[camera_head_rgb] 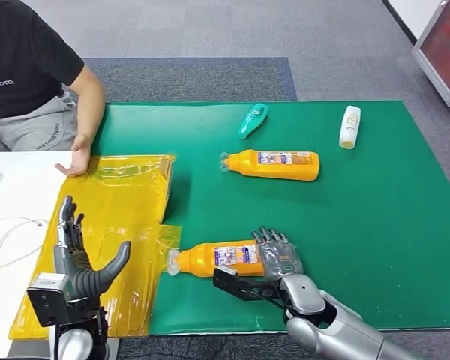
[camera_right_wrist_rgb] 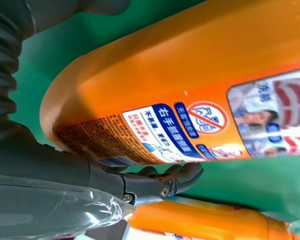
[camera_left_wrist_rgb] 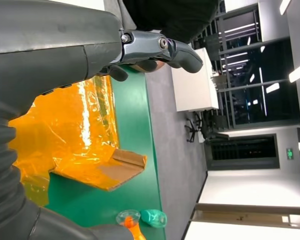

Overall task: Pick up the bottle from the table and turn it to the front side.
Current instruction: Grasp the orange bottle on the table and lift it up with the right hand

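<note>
Near the front edge of the green mat (camera_head_rgb: 370, 247) an orange bottle (camera_head_rgb: 220, 259) lies on its side, cap to the left and label up. My right hand (camera_head_rgb: 274, 259) grips its base: fingers (camera_head_rgb: 271, 237) curl over the far side and the thumb (camera_head_rgb: 240, 283) runs along the near side. In the right wrist view the bottle (camera_right_wrist_rgb: 178, 90) is very close, with a finger by its label edge. My left hand (camera_head_rgb: 73, 251) is raised over yellow-taped cardboard, fingers spread and holding nothing; the left wrist view shows its thumb (camera_left_wrist_rgb: 160, 50).
A second orange bottle (camera_head_rgb: 274, 165), a teal bottle (camera_head_rgb: 253, 120) and a white bottle (camera_head_rgb: 349, 126) lie farther back on the mat. The yellow-taped cardboard covers the mat's left edge. A person's hand (camera_head_rgb: 76, 161) rests at the white table (camera_head_rgb: 19, 180).
</note>
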You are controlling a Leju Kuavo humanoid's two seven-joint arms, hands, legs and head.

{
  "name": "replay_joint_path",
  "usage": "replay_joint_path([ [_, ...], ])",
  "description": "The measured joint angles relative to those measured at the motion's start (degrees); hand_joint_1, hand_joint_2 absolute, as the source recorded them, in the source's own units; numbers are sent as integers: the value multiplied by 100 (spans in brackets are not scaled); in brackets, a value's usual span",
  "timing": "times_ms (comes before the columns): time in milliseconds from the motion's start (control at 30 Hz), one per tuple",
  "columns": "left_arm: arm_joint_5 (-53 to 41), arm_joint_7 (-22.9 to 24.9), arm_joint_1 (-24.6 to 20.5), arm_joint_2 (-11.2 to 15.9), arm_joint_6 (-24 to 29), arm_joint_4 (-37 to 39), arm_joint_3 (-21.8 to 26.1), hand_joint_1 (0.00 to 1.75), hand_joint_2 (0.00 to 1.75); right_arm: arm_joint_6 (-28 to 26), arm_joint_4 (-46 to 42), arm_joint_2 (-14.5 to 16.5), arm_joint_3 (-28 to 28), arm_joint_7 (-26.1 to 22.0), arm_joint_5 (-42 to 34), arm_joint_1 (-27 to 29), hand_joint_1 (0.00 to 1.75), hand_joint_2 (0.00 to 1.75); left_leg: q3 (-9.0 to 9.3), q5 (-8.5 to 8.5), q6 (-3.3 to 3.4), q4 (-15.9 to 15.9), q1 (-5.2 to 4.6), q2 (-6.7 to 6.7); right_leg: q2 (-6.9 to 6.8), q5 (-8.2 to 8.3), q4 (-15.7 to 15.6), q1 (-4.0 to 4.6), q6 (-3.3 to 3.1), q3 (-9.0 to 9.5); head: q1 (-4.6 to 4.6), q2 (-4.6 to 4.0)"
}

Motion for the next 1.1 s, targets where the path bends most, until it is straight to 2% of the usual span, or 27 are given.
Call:
replay_joint_path([
  [467,35,28,22,-24,42,-5,0,0,175,9,-15,242,-195,2,-163,122,0,175,4,0,0,0,0,1,0,1,0,0,0,2,-1,0],
  [1033,163,-92,19,-25,103,-5,0,0,175,-232,38,240,-447,-20,-113,319,0,175,8,1,0,0,0,1,-1,0,-1,-1,0,7,-1,0],
  [1067,163,-93,19,-25,103,-5,0,0,175,-233,44,236,-454,-19,-113,323,2,175,9,1,0,0,0,1,-1,0,-1,-1,0,7,-1,0],
  [1100,163,-93,19,-25,103,-5,0,0,175,-232,53,228,-465,-18,-112,332,17,175,9,0,0,0,0,1,-1,0,-1,-1,0,7,-1,0],
])
